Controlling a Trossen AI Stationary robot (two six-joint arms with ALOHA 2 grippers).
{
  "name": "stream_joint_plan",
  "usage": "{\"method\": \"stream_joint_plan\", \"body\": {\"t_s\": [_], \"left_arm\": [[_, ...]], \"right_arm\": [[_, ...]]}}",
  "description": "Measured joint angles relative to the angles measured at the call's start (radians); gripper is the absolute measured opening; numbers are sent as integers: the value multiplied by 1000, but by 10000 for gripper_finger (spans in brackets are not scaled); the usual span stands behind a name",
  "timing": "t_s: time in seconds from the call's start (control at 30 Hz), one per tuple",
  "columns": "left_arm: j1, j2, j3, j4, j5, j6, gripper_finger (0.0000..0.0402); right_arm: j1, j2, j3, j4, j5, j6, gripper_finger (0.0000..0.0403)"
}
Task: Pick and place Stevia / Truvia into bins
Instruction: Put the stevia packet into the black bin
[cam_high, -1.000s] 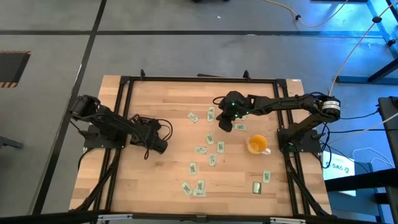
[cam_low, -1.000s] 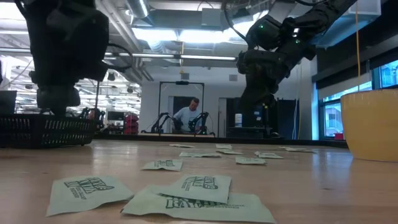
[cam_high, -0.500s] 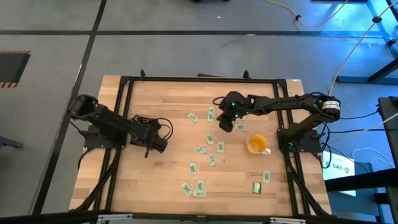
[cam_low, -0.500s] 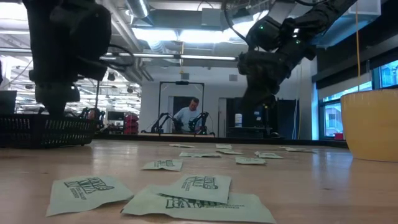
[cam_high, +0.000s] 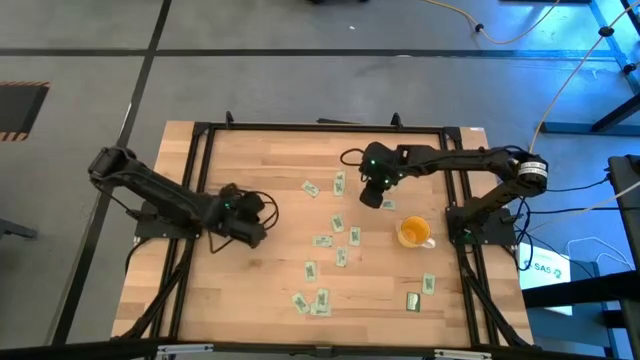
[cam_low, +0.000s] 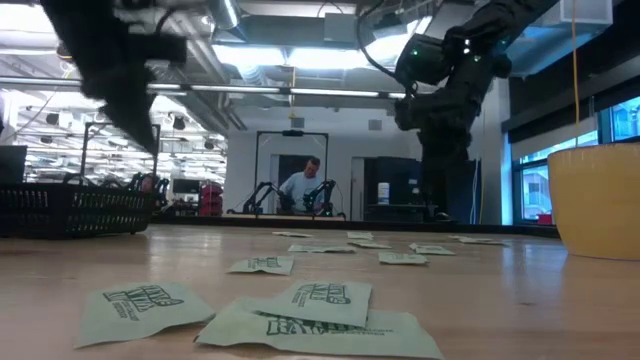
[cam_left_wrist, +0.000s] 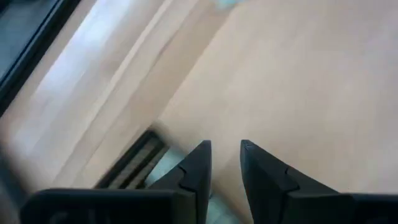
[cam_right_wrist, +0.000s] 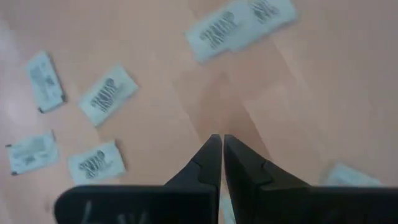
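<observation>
Two robot arms over a wooden table (cam_high: 260, 290) scattered with sweetener sachets.

At left, the left gripper (cam_left_wrist: 225, 163) hovers above the black bin (cam_low: 70, 210), fingers slightly parted and holding nothing. Sachets (cam_high: 341, 256) lie strewn across the middle of the table. At right, the right gripper (cam_right_wrist: 221, 157) hangs above them, fingers nearly touching and seemingly empty, near a yellow cup (cam_high: 414, 231).

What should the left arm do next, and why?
Probably swing the left gripper out toward the nearest sachet. Its jaws stand apart with nothing between them, right beside the black tray, while many sachets lie loose on the middle of the table.
</observation>
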Motion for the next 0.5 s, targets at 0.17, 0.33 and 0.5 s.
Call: {"method": "stream_joint_plan", "body": {"t_s": [0.17, 0.33, 0.5], "left_arm": [[-17, -56, 0, 240, 23, 252, 80], [-19, -64, 0, 415, 93, 452, 75], [-18, -35, 0, 510, 104, 556, 77]], "right_arm": [[-25, 0, 22, -139, 149, 16, 23], [-61, -1, -21, -187, 229, 84, 23], [-84, -1, -85, -148, 229, 109, 23]]}}
